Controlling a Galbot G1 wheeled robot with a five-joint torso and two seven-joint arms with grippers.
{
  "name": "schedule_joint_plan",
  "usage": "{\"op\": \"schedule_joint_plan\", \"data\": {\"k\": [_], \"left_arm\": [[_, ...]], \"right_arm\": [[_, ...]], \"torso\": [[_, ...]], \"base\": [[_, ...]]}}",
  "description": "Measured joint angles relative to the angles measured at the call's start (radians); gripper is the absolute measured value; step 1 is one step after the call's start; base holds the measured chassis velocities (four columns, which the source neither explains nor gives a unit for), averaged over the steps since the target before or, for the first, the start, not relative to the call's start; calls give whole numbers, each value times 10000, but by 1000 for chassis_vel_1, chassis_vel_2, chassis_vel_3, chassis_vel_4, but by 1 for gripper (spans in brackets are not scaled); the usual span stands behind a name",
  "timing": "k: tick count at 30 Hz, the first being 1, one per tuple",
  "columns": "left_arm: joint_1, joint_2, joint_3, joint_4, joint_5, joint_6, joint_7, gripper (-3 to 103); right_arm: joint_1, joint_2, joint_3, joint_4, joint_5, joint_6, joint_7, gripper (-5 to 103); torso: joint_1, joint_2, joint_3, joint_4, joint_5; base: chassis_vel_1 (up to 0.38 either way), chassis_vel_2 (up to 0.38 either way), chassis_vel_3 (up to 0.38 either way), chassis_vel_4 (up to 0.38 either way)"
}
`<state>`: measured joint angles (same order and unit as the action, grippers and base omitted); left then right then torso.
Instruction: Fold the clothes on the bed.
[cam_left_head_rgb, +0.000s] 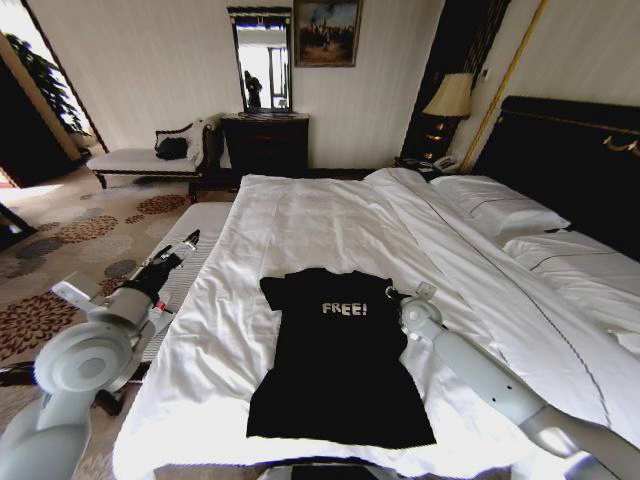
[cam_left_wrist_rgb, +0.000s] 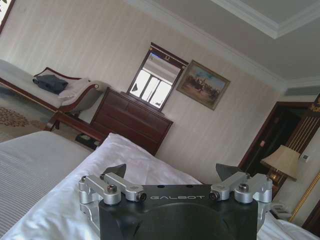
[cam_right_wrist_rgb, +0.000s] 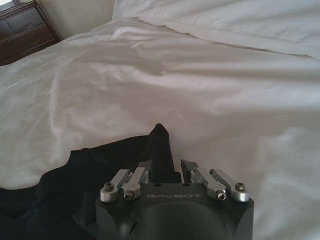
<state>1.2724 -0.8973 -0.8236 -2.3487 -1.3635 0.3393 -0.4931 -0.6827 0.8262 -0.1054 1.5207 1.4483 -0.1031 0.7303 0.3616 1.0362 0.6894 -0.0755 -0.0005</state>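
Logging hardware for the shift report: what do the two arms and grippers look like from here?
Both arms are pale grey-white tubes with large round joint housings; the left arm ends in a black wrist section. Each gripper has a matte black body marked GALBOT in grey, silver metal linkages with dark screws, and dark pointed fingers: see the left gripper and the right gripper. No loose cables show.

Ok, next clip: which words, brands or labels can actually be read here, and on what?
"FREE!" in white on the chest of the black T-shirt lying on the bed.
"GALBOT" on the body of the left end effector.
"GALBOT" on the body of the right end effector.
Nothing readable on the framed painting.
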Motion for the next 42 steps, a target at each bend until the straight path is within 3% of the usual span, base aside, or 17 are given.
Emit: {"op": "schedule_joint_plan", "data": {"k": [2,4,6,10,17,22,33,37,42], "left_arm": [[6,-2,-3,-2,2,-1,0,100],[14,-10,-7,-12,8,-8,1,100],[14,-11,-7,-13,9,-9,2,100],[-3,-6,-9,-13,10,-11,3,100],[-3,-20,-7,-13,29,-12,6,100],[27,-50,-37,38,51,-23,9,100],[-15,-59,-5,95,87,-26,11,100],[-8,-60,44,106,150,-26,12,100],[-6,-23,49,124,161,-26,13,100]], "right_arm": [[-10,-4,0,10,-9,10,-13,35],[-48,-29,1,53,-42,61,-70,19],[-60,-40,7,72,-45,75,-81,19],[-120,-103,30,178,-49,117,-121,1],[-197,-131,39,302,-140,331,-292,0],[-862,-357,107,1043,-836,1671,-1558,0],[-2190,-325,265,1849,-1623,2658,-2449,0],[-2680,-405,4,1722,-2368,3144,-3329,0],[-3051,-443,-190,1487,-3297,3369,-3769,-1]], "torso": [[0,0,-1,0,0],[0,0,0,-1,0],[0,0,0,-1,0],[0,0,0,-2,0],[0,0,-1,-1,0],[0,0,-1,-2,0],[0,0,-1,0,-1],[0,0,-1,-2,0],[0,0,-1,-1,0]], "base": [[0,0,0,0],[0,0,0,0],[0,0,0,0],[0,0,0,0],[0,0,0,0],[0,0,0,0],[0,0,0,0],[0,0,0,0],[0,0,0,0]]}}
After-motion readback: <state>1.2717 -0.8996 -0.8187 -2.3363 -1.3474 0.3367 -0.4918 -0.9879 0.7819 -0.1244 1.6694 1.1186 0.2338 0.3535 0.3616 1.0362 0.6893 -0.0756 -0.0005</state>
